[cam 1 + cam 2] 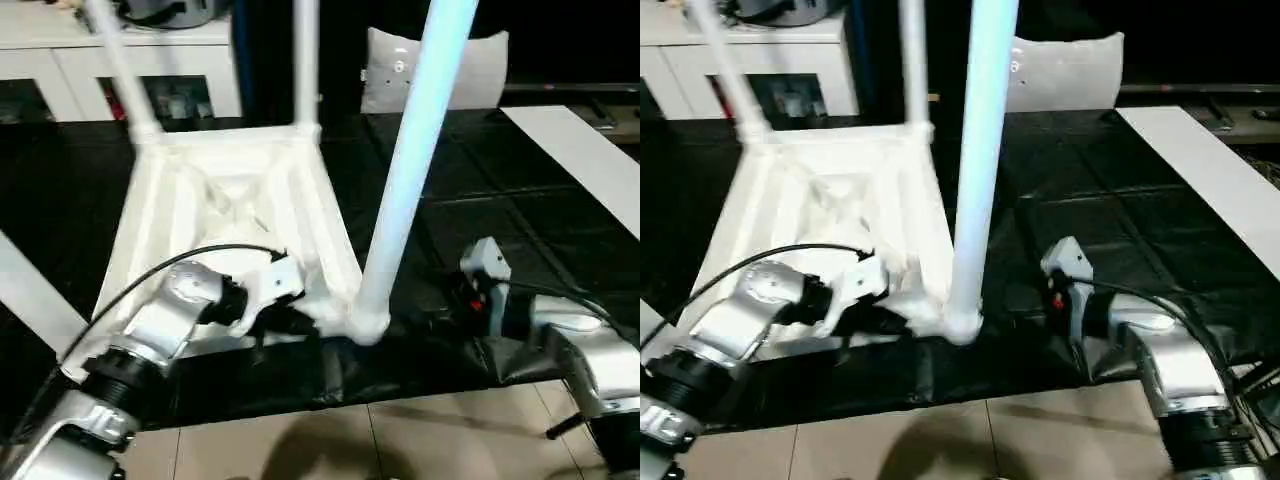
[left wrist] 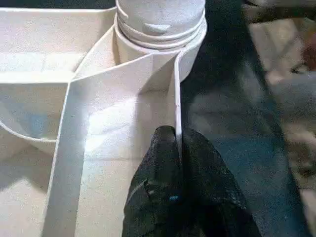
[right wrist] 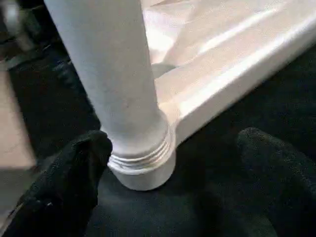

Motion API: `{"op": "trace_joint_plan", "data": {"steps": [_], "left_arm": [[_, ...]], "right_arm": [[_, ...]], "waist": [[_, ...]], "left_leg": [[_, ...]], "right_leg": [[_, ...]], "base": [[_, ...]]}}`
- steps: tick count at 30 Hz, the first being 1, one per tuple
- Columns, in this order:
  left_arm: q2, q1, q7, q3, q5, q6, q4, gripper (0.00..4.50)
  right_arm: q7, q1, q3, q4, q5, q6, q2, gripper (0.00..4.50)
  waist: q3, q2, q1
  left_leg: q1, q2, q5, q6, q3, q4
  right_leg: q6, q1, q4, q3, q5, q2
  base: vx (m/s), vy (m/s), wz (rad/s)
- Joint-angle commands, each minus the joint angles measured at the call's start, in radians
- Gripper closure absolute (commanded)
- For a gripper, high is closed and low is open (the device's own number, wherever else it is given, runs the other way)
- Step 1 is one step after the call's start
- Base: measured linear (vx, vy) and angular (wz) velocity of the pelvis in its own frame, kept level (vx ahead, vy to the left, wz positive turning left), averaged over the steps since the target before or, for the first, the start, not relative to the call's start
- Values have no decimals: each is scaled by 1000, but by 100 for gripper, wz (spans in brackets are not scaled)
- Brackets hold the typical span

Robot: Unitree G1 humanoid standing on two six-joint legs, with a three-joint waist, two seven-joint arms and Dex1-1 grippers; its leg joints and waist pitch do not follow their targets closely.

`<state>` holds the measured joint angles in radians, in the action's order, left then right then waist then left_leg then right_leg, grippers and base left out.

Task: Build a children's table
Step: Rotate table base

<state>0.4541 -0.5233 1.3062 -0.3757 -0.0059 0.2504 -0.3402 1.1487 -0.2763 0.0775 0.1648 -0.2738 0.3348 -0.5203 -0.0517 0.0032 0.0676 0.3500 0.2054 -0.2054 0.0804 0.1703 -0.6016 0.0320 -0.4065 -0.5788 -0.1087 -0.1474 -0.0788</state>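
The children's table [image 1: 235,205], an all-white moulded plastic piece with a square top, lies upside down on a black mat [image 1: 470,250], ribbed underside facing up. Four long tapered tubular white legs stand in its round corner sockets: the near leg [image 1: 405,170] directly ahead of the right gripper, and two far legs [image 1: 120,65] [image 1: 305,60] on the side of the top away from both grippers. The fourth corner, beneath the left forearm, has its leg fitted too. Judged from this, assembly is well advanced; what remains is turning the table upright.

Left gripper [image 2: 176,140]: the two black fingers are pressed together on a thin upright rib wall [image 2: 177,89] of the underside, which runs on ahead of the fingertips to the near corner socket [image 2: 163,47].

Right gripper [image 3: 175,148]: jaws stand wide apart, one finger [image 3: 79,168] on each side of the near leg's base, holding nothing. One finger lies just beside the leg's base; the other is apart from it.

Materials: the plastic is smooth and slightly glossy, the ribs thin and straight. The leg's base carries fine ringed grooves [image 3: 143,155] where it enters the socket. The mat is dark and matte; pale tiled floor [image 1: 400,440] lies on the robot's side of the grippers
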Motion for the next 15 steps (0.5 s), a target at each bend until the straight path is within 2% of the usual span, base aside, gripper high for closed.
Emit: {"op": "trace_joint_plan", "data": {"steps": [1, 5, 8, 11, 15], "left_arm": [[8, -49, 108, -54, -22, -47, 16, 450], [27, -63, 163, -70, -23, -70, 7, 450], [29, -78, 197, -82, -18, -99, -8, 450], [19, -90, 208, -88, -14, -119, -29, 450], [11, -101, 197, -86, -10, -139, -52, 450]], "right_arm": [[65, -30, 37, 15, 14, -49, -30, 3], [135, -47, 63, 29, 6, -71, -41, 3], [206, -72, 79, 35, -32, -35, -36, 29], [235, -101, 94, 64, -45, -23, -20, 50], [272, -111, 120, 68, -60, -4, -11, 85]], "waist": [[68, -4, -5], [69, -4, 2], [72, -3, 14], [73, -2, 17], [73, -3, 20]], "left_leg": [[-6, 27, -165, -72, 0, 69], [-5, 27, -155, -72, 1, 68], [-6, 30, -137, -76, 1, 67], [-5, 31, -134, -75, 2, 67], [-3, 28, -138, -66, 2, 66]], "right_leg": [[172, 59, 65, 52, -316, -63], [172, 60, 63, 54, -321, -64], [180, 61, 58, 53, -293, -64], [191, 60, 55, 53, -272, -64], [183, 62, 58, 51, -292, -64]], "base": [[0, 0, 0], [0, 0, 0], [0, 0, 0], [0, 0, 0], [0, 0, 0]]}}
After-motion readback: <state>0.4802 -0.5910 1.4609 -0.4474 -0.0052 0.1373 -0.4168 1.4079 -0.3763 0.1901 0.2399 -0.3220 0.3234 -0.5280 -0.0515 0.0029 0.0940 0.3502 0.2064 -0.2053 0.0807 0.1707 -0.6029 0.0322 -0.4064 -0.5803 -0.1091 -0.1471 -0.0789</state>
